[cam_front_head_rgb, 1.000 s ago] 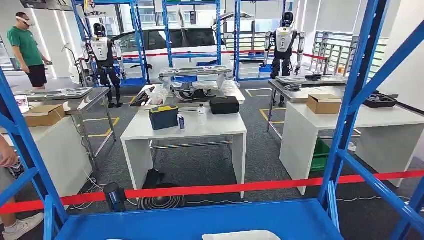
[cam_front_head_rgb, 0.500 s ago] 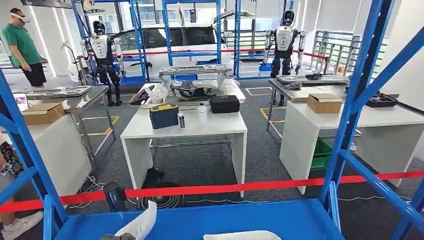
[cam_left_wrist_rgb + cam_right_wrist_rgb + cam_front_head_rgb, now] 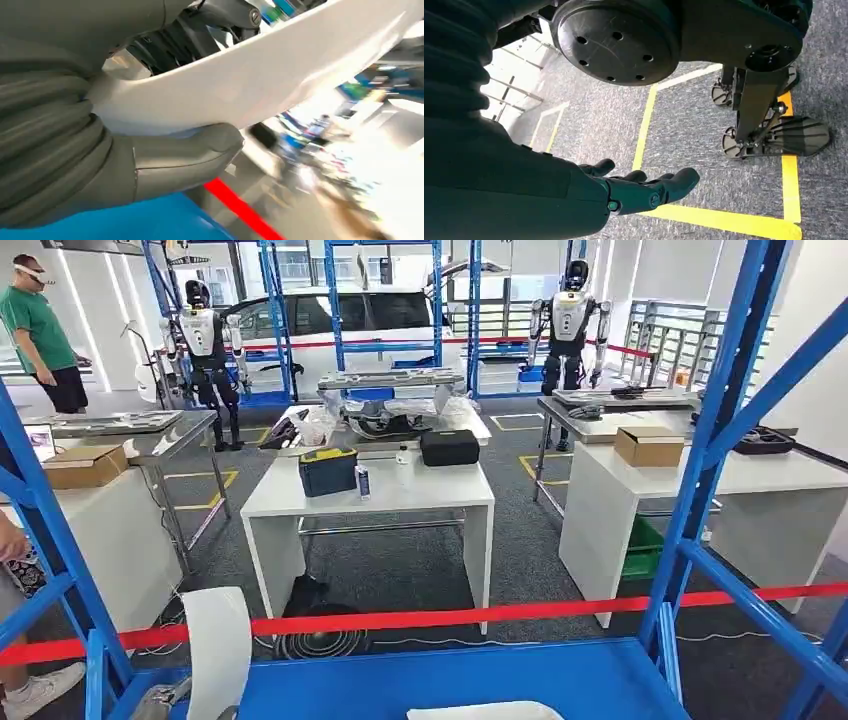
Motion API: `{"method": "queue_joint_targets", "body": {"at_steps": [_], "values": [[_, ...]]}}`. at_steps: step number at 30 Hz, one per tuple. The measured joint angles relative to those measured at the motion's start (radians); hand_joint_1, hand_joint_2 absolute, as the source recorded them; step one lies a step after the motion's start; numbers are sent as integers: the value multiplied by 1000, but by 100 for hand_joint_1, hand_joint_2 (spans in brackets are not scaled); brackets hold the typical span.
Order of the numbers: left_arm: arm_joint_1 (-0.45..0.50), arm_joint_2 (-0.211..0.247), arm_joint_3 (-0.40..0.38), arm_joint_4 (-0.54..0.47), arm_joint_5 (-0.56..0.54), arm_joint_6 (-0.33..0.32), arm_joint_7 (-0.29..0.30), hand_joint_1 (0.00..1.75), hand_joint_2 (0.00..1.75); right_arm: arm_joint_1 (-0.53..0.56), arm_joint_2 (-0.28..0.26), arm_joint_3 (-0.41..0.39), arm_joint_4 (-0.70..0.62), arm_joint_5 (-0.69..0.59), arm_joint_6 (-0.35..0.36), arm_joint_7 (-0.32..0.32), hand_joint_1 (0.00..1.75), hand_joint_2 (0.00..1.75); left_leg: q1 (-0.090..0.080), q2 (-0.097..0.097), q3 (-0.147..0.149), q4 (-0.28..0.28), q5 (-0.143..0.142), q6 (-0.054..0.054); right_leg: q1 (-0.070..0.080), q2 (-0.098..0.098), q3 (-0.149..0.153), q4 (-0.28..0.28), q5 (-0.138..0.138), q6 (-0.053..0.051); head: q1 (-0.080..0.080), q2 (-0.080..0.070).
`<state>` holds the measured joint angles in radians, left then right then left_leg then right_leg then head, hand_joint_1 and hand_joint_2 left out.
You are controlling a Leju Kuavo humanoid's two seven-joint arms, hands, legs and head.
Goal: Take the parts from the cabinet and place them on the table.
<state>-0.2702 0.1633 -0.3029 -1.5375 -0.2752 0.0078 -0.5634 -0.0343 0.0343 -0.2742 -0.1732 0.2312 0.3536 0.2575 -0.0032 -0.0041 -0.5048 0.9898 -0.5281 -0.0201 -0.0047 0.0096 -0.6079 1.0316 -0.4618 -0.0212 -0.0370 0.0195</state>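
My left hand (image 3: 163,704) comes up at the lower left of the head view, holding a long curved white part (image 3: 217,652) above the blue cabinet shelf (image 3: 420,680). In the left wrist view the thick grey thumb (image 3: 186,159) presses under that white part (image 3: 260,85) and the dark fingers lie over it. A second white part (image 3: 482,710) lies on the shelf at the bottom edge. Beyond the cabinet stands the white table (image 3: 420,492). My right hand (image 3: 640,188) hangs over the grey floor, fingers stretched out and holding nothing.
Blue cabinet posts (image 3: 712,430) frame the view, and a red tape barrier (image 3: 450,618) runs across behind the shelf. On the table stand a dark toolbox (image 3: 327,471) and a black case (image 3: 449,448). A person (image 3: 42,335) stands at the far left, another at the left edge.
The white part has risen into view at the lower left, carried higher by my left hand; one second ago it was out of the picture. The second part has not moved.
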Motion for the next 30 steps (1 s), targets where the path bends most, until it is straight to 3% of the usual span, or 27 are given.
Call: {"method": "queue_joint_targets", "body": {"at_steps": [4, 9, 12, 13, 14, 15, 16, 18, 19, 20, 21, 23, 24, 25, 27, 29, 30], "values": [[53, -25, 31, -136, 115, -122, -11, 175, 175, -1, 2, -4, 0, 2, 0, 4, 0, 175, -2, 0, 0, 2, -2, 3, -3, 0, 1, -2, 0, 2, 0, 0], [72, -39, 52, -208, 116, -134, -15, 175, 175, -1, 6, -7, 0, 2, 0, 4, 0, 175, -6, 0, -1, 7, -6, 10, -6, -1, 3, -2, 0, 7, 0, 0], [78, -47, 53, -230, 87, -135, -29, 175, 175, -1, 7, -11, 0, 2, 0, 5, 0, 175, -10, 0, -3, 10, -6, 19, -10, -1, 4, -6, 3, 17, 0, 0], [78, -52, 53, -238, 76, -135, -29, 175, 175, -1, 7, -11, 0, 2, 0, 5, 0, 175, -10, 0, -1, 5, 6, 25, -9, 0, 7, -10, 11, 24, 0, 0], [80, -61, 53, -247, 65, -135, -29, 175, 175, -2, 6, -12, 0, 1, 0, 3, 0, 175, 5, 5, 13, -15, 20, 29, -7, -2, 3, -5, 0, 26, 0, 0], [81, -67, 53, -252, 61, -135, -29, 175, 175, -2, 5, -13, 0, 0, 0, 3, 0, 175, 4, 5, 12, -20, 25, 30, -6, -3, -5, 15, -22, 30, 1, 0], [83, -72, 53, -257, 61, -135, -30, 175, 175, -2, 5, -14, 0, 0, 0, 4, 0, 175, 6, 8, 10, -20, 27, 34, -7, -3, -27, 69, -61, 33, 1, 0], [98, -82, 52, -263, 61, -149, -31, 175, 175, 0, 5, -17, 0, 2, 0, 5, 0, 175, 6, 13, 7, -19, 27, 34, -12, -3, -93, 228, -132, 42, 1, 0], [105, -84, 52, -263, 61, -156, -32, 175, 175, 1, 5, -18, 0, 3, 0, 5, 0, 175, 6, 14, 5, -17, 27, 34, -13, -3, -113, 275, -143, 45, 1, 0], [112, -84, 51, -264, 60, -160, -34, 175, 175, 1, 5, -18, 0, 6, 0, 4, 0, 175, 7, 16, 3, -14, 26, 33, -17, -4, -113, 280, -127, 49, 1, 0], [119, -84, 51, -268, 59, -166, -40, 175, 175, 1, 4, -19, 0, 8, 0, 3, 0, 175, 10, 16, 1, -10, 24, 31, -22, -5, -89, 237, -93, 54, 1, 0], [133, -83, 51, -279, 65, -179, -54, 175, 175, 0, 2, -19, 0, 15, 0, 3, 0, 175, 19, 15, -5, 9, 15, 17, -35, -9, 3, 68, -16, 66, 1, 0], [141, -82, 52, -285, 68, -184, -61, 175, 175, -1, 3, -19, 0, 20, 0, 4, 0, 175, 19, 14, -13, 19, 10, 7, -33, -7, 25, 29, -45, 71, 1, 0], [150, -80, 52, -290, 69, -185, -65, 175, 175, -1, 5, -19, 0, 20, 0, 4, 0, 175, 16, 11, -29, 31, 6, 0, -26, -1, 21, 39, -29, 52, 2, 0], [168, -73, 51, -299, 70, -188, -76, 175, 175, -1, 5, -19, 0, 21, 0, 4, 0, 175, 14, 9, -26, 37, 6, -12, -24, 0, 12, 40, -44, 28, -2, 0], [177, -68, 51, -302, 72, -188, -77, 175, 175, -1, 5, -19, 0, 21, 0, 4, 0, 175, 21, 7, -36, 40, 5, -25, -23, -2, 4, 34, -35, 9, 1, 0], [182, -65, 51, -303, 72, -188, -77, 175, 175, -2, 5, -19, 0, 21, 0, 4, 0, 175, 21, 8, -45, 60, -20, -27, -22, -4, 2, 31, -29, 1, 1, 0]]}}
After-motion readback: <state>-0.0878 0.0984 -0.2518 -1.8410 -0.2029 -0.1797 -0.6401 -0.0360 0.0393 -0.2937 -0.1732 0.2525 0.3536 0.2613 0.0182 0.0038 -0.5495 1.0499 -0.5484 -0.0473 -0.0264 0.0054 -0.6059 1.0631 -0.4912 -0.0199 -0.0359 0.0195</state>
